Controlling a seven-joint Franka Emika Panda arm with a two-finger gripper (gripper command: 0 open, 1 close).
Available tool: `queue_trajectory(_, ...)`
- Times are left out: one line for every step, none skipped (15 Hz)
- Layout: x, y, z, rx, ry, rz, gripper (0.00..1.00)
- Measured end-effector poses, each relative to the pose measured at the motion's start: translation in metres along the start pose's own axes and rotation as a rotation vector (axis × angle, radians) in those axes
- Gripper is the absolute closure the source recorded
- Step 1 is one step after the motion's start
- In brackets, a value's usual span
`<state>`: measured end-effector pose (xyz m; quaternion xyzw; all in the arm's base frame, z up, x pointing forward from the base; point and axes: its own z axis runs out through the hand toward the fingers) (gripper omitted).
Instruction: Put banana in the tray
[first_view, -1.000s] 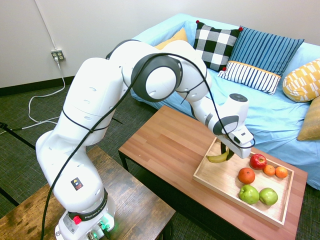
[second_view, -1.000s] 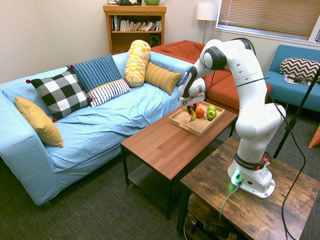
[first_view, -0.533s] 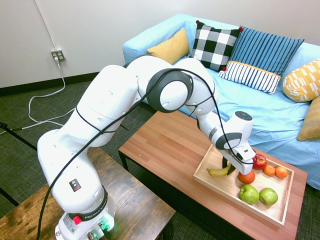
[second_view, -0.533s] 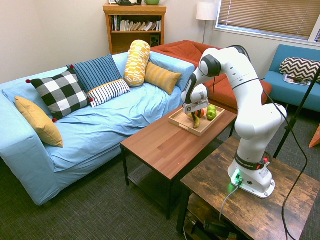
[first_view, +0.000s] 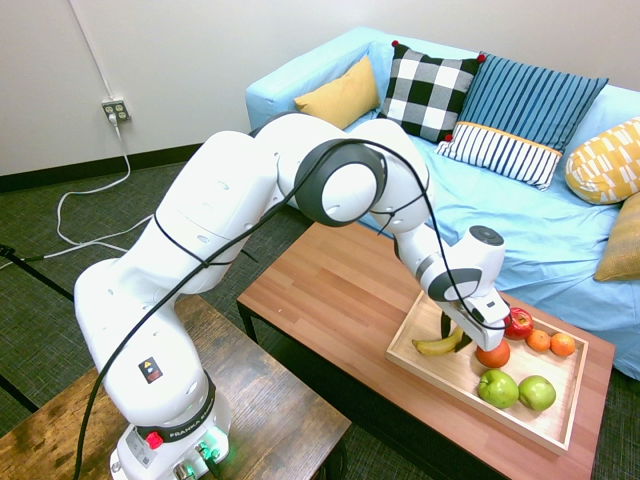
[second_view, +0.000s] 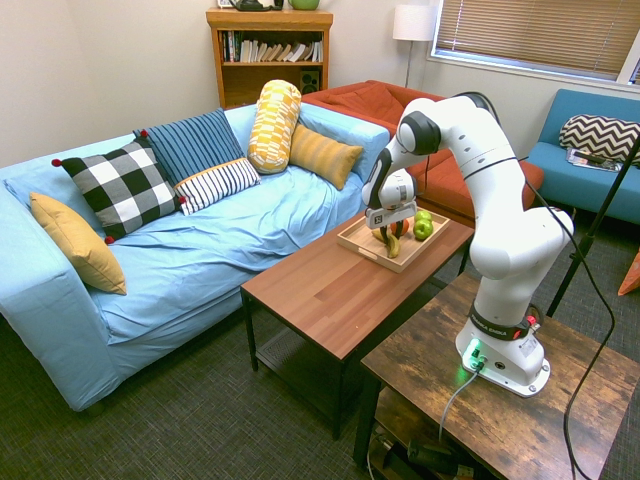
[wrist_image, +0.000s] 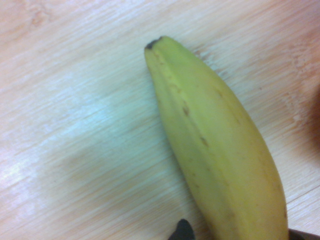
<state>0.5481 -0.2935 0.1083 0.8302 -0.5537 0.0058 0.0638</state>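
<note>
Nearest in the first exterior view, two green apples (first_view: 517, 391) sit toward four to six o'clock in the tray (first_view: 408, 366); beyond, the banana (first_view: 435, 347) lies inside at ten o'clock, the gripper (first_view: 455, 334) open astride its end. It should be light, firm-skinned but bruisable, somewhat slippery: any regrip wants gentle pressure across its thick middle.

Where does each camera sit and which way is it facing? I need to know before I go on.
First exterior: beside the arm's base, looking down over the arm at the tray, blue sofa behind; most of the arm shows.
Second exterior: opposite side, looking along the coffee table toward the bookshelf; whole arm, base included.
Wrist: on the wrist, close over the banana; only dark slivers at the bottom edge.
Both exteriors share arm, tray, sofa; all three, the banana.
</note>
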Motion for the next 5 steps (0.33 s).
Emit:
queue_trajectory(0.002, 0.0, -0.009, 0.002, 0.004, 0.002, 0.0)
queue_trajectory(0.004, 0.002, -0.019, 0.005, 0.009, 0.005, 0.0)
queue_trajectory(0.004, 0.006, -0.031, 0.007, 0.015, 0.008, 0.0)
queue_trajectory(0.003, 0.01, -0.045, 0.009, 0.021, 0.009, 0.0)
queue_trajectory(0.0, 0.014, -0.058, 0.014, 0.023, 0.008, 0.0)
